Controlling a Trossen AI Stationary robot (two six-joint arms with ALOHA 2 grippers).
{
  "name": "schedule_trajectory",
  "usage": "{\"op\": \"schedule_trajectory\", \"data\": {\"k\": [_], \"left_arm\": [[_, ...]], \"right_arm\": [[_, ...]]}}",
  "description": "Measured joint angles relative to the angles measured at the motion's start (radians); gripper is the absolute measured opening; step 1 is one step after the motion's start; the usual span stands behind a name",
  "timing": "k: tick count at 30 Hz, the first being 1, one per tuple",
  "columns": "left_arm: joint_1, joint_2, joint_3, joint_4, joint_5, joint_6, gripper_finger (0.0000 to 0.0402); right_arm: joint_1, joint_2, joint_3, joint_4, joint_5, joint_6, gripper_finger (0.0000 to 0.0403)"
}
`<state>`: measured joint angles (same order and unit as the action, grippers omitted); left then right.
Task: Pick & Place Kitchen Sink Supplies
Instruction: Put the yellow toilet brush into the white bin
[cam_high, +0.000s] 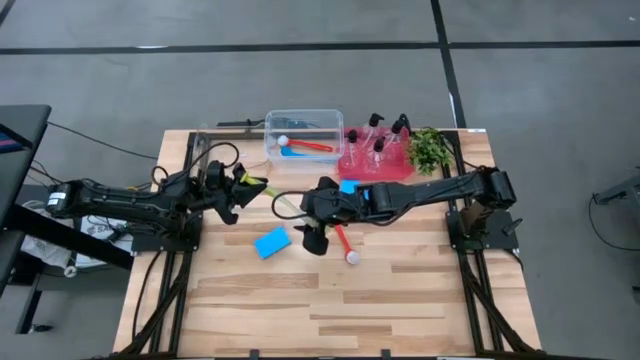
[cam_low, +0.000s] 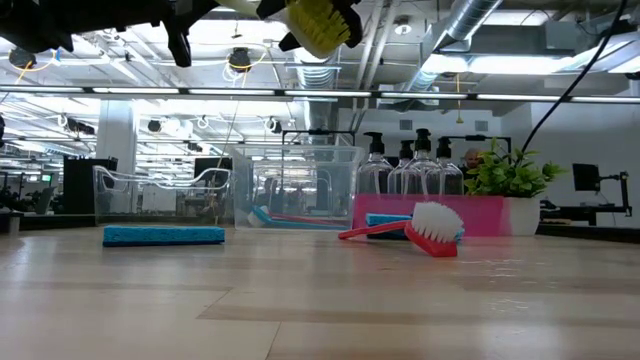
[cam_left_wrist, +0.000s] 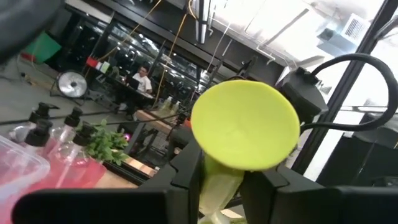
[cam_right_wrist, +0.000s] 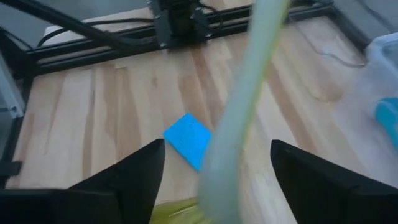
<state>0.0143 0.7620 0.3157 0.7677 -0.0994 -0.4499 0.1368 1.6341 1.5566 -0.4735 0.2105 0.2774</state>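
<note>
From above, a clear plastic tub (cam_high: 303, 135) is sitting at the far edge of the table (cam_high: 400, 300), holding a red brush (cam_high: 310, 147) and a blue brush (cam_high: 292, 152). Just beside it a red tray (cam_high: 375, 165) is carrying four pump bottles (cam_high: 378, 150), with a small plant (cam_high: 430, 148) at its right end. The left gripper (cam_high: 248, 183) is clamping the end of a yellow-green brush (cam_high: 262, 187). The right gripper (cam_high: 312, 236) is hanging over the table's middle; a blue sponge (cam_high: 272, 242) is lying just to its left, a second red brush (cam_high: 344, 244) just to its right, and another blue sponge (cam_high: 348, 186) is lying near the tray.

At table height, the tub (cam_low: 300, 185) is showing its brushes lying low inside. The tray (cam_low: 480, 215) is bearing the bottles (cam_low: 400, 170) upright. One sponge (cam_low: 164, 235) is lying flat on the wood, the loose red brush (cam_low: 420, 229) is resting with white bristles up, and the yellow-green brush head (cam_low: 322, 25) is hanging high above the table.

In the left wrist view, the left gripper's fingers (cam_left_wrist: 186, 180) are squeezing the yellow-green brush (cam_left_wrist: 245, 127) just below its handle's round end; bottles (cam_left_wrist: 50, 127) and plant (cam_left_wrist: 106, 143) are standing beyond.

In the right wrist view, the right gripper (cam_right_wrist: 217, 180) is standing with its fingers (cam_right_wrist: 134, 174) spread wide, and the pale green handle (cam_right_wrist: 239, 118) is running loose between them, touching neither. The sponge (cam_right_wrist: 188, 140) is lying on the table below.
</note>
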Motion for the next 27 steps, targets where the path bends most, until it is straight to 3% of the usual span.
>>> {"op": "schedule_trajectory", "data": {"k": [14,27], "left_arm": [[0.06,0.0,0.0,-0.037,-0.009,0.076,0.0076],[0.149,0.0,0.0,-0.055,0.063,0.082,0.0077]], "right_arm": [[-0.004,0.0,0.0,-0.027,-0.021,0.019,0.0336],[-0.023,-0.059,0.0,-0.15,-0.012,0.072,0.0336]]}}
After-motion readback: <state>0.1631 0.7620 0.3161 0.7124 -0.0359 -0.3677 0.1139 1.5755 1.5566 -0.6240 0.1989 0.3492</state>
